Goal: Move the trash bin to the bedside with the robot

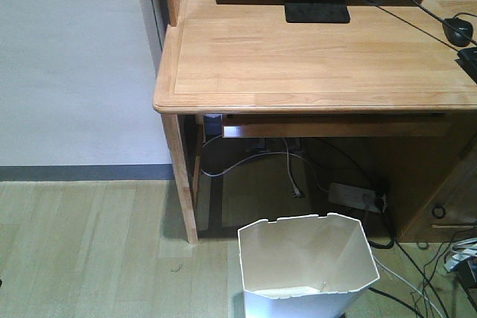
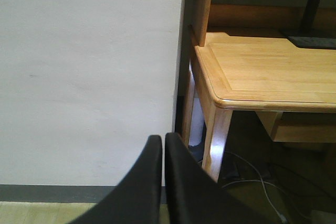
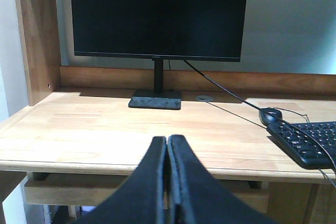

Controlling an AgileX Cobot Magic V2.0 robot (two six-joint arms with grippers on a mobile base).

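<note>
The white trash bin [image 1: 307,262] stands upright on the wood floor at the bottom of the front view, just in front of the desk, and looks empty. Neither gripper shows in that view. In the left wrist view my left gripper [image 2: 164,141] is shut with nothing between its fingers, facing the white wall beside the desk corner. My right gripper [image 3: 167,141] is shut too, holding nothing, and points at the desk top. The bin shows in neither wrist view. The bedside is out of view.
A light wooden desk [image 1: 313,72] fills the upper front view, its leg [image 1: 181,180] left of the bin. A monitor [image 3: 157,17], mouse [image 3: 270,115] and keyboard [image 3: 310,141] sit on it. Cables and a power strip [image 1: 353,196] lie under it. A white wall [image 1: 74,65] is at left.
</note>
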